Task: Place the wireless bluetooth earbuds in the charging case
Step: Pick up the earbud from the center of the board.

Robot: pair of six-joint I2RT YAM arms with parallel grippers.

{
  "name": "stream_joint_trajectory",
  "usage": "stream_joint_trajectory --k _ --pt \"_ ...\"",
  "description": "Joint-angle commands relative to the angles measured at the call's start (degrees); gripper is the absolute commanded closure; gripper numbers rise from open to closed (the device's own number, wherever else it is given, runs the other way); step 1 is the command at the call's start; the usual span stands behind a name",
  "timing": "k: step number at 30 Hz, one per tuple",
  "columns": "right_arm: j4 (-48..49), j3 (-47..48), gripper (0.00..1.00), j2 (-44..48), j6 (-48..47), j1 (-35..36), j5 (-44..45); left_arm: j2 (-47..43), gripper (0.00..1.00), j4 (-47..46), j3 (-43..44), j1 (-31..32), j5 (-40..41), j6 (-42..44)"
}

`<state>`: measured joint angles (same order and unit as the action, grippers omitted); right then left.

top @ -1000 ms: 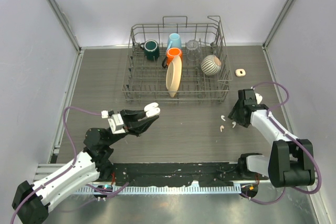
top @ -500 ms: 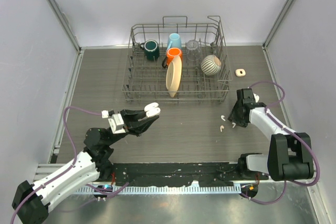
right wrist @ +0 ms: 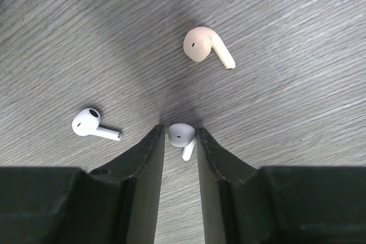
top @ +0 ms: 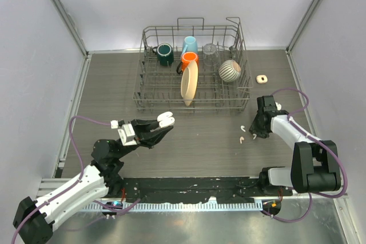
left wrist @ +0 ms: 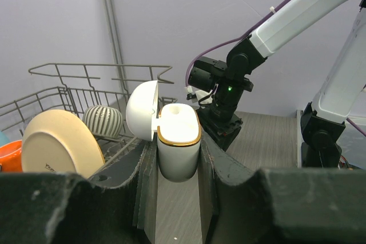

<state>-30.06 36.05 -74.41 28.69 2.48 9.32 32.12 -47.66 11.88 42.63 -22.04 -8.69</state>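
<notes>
My left gripper [top: 164, 123] is shut on the white charging case [top: 166, 119] and holds it above the table, left of centre. In the left wrist view the case [left wrist: 178, 141] stands upright between the fingers, with its gold-rimmed lid open. My right gripper [top: 255, 134] is down on the table at the right. Its jaws stand narrowly around one white earbud [right wrist: 182, 135], which touches the right finger. A cream earbud [right wrist: 200, 45] lies just beyond it and another white earbud [right wrist: 87, 123] lies to the left. Loose earbuds [top: 242, 139] show beside the gripper in the top view.
A wire dish rack [top: 193, 98] at the back holds a green mug [top: 166, 54], a blue mug [top: 190, 44], an orange mug [top: 189, 59], a cream plate [top: 189, 83] and a striped bowl [top: 230, 71]. A small cream object [top: 262, 79] lies at the far right.
The right arm's wrist and cable have shifted slightly while its gripper stays over the earbuds. The left arm and the case have not moved.
</notes>
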Motion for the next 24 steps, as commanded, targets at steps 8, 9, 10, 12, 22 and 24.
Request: stream_joint_trajectory --k 8,9,10,12,22,24 --pt "0.1 1.9 0.73 -0.6 0.9 0.2 0.3 -0.3 1.0 -1.5 2.2 0.1 0.8 0.9" --pt "0.4 1.7 0.73 -0.5 1.4 0.2 -0.3 -0.4 1.0 -1.5 2.2 0.1 0.9 0.9" --pt "0.6 1.4 0.73 -0.2 2.5 0.2 -0.5 -0.5 1.0 -1.5 2.2 0.1 0.9 0.9" --pt "1.7 0.2 0.74 0.4 4.3 0.4 -0.8 -0.4 1.0 -1.5 2.2 0.1 0.9 0.9" --pt "2.9 -2.1 0.64 3.8 9.3 2.9 3.6 -1.4 1.0 -0.3 2.4 0.1 1.5 1.3" --pt "2.8 -1.9 0.58 3.4 8.7 3.0 3.7 -1.1 1.0 -0.4 2.4 0.1 1.5 1.2"
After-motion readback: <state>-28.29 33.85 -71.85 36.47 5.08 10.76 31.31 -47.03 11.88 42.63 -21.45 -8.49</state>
